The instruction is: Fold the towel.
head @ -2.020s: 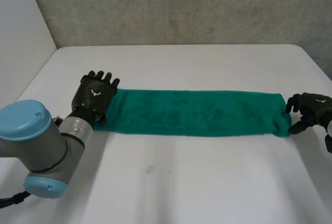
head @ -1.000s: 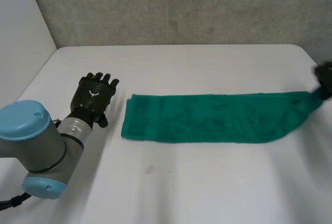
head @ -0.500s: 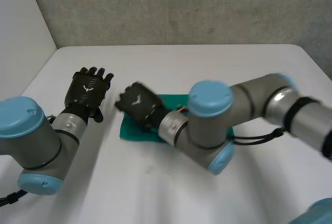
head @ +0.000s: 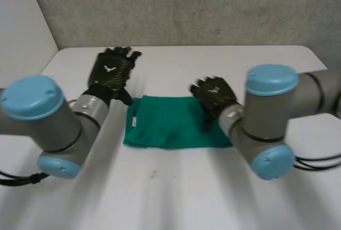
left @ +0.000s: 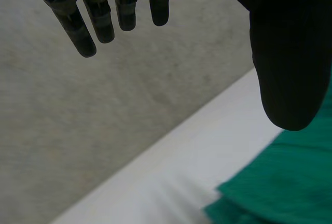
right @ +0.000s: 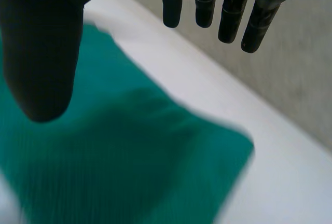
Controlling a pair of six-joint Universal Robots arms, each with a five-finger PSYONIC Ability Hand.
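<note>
The green towel (head: pixel 170 122) lies folded into a short rectangle in the middle of the white table. My left hand (head: pixel 112 71) hovers open above the table beside the towel's far left corner, fingers (left: pixel 98 14) straight, nothing in it; a towel corner (left: pixel 275 182) lies below its thumb. My right hand (head: pixel 214 96) is open over the towel's right edge, fingers (right: pixel 228 11) spread and straight, holding nothing. The towel (right: pixel 129 156) spreads under its palm and thumb.
The white table (head: pixel 176 192) ends at a grey wall (head: pixel 186 6) behind. Both arms reach over the table, the left arm (head: pixel 48 123) at the towel's left, the right arm (head: pixel 272 118) at its right.
My right hand carried the towel's right end over to the left, folding it in half, then let go and drew back to the right. My left hand moved farther back.
</note>
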